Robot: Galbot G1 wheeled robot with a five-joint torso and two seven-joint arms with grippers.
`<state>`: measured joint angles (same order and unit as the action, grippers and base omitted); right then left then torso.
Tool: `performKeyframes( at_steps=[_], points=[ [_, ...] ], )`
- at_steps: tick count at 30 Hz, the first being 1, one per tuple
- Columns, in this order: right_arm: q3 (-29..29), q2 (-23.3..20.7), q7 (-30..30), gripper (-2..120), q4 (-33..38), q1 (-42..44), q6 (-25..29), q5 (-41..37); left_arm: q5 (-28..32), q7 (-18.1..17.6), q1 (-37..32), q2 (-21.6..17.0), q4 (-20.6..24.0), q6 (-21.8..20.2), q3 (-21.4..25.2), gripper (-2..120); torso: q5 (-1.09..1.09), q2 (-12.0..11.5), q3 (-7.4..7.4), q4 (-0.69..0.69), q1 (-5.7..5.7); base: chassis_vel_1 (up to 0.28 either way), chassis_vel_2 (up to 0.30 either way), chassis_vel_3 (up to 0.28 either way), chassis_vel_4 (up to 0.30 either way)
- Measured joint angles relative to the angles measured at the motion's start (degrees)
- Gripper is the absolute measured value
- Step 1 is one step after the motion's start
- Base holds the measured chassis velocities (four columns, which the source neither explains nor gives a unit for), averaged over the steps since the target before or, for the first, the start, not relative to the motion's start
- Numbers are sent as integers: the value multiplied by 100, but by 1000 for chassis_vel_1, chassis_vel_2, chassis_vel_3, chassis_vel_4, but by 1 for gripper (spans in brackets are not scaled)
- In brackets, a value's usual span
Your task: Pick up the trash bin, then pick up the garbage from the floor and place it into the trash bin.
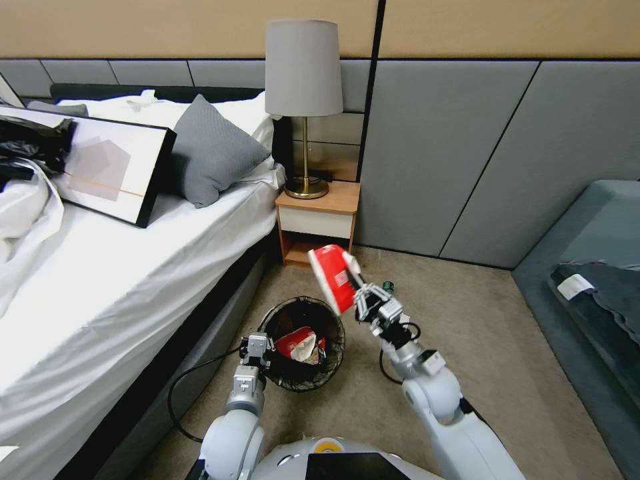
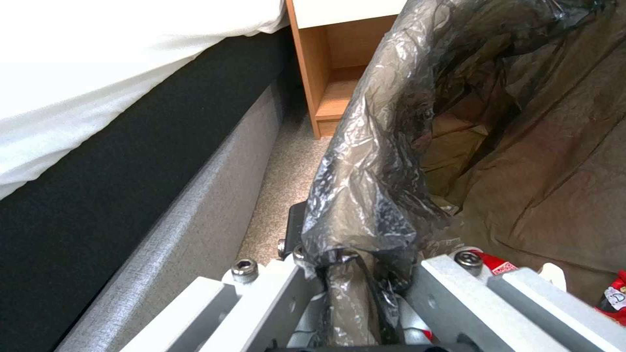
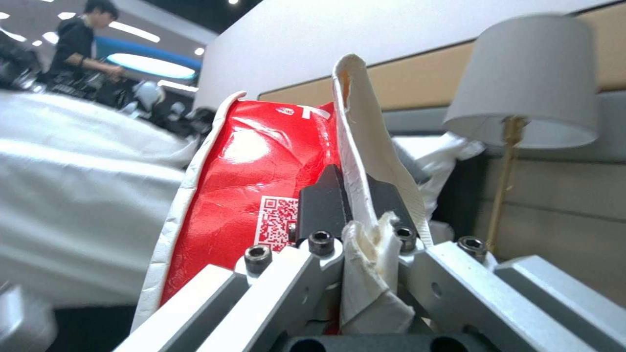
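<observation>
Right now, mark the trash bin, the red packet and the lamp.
trash bin (image 1: 331, 360): head view, on the far side of its bag-lined rim.
red packet (image 1: 331, 277): head view, on its red face above the right gripper.
lamp (image 1: 303, 67): head view, on its grey shade.

Trash bin (image 1: 303, 373) beside bed (image 1: 100, 280) (right)

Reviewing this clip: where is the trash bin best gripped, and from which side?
By its rim on the robot-facing side, coming from above. The trash bin stands upright and open-topped, so its bag-covered lip is a thin edge a narrow grip can pinch. The left end effector is shut on it there, as the left wrist view confirms.
</observation>
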<state>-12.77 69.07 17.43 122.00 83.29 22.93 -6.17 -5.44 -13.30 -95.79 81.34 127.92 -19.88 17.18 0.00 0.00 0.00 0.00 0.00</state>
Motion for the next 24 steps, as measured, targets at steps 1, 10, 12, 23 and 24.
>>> performKeyframes(
  at_steps=[1,10,12,23,24],
  points=[
    [62,3,6,0,-123,5,16,42,-15,2,-10,9,0,0,-14,2,0,0,0,0,0,0,0,0,0],
    [354,240,-61,0,-784,-185,-118,-39,-41,7,-24,29,34,0,-49,2,0,0,0,0,0,0,0,0,0],
    [421,338,-84,0,-1081,-261,-125,-44,-48,9,-49,29,74,1,-54,2,0,0,0,0,0,0,0,0,0],
    [458,410,-112,0,-1533,-359,-101,-52,-56,15,-80,28,150,0,-53,2,0,-1,0,0,0,0,0,0,0],
    [459,413,-117,0,-1567,-358,-98,-52,-58,15,-77,35,151,0,-55,2,0,0,0,0,0,0,0,0,0]
  ],
)
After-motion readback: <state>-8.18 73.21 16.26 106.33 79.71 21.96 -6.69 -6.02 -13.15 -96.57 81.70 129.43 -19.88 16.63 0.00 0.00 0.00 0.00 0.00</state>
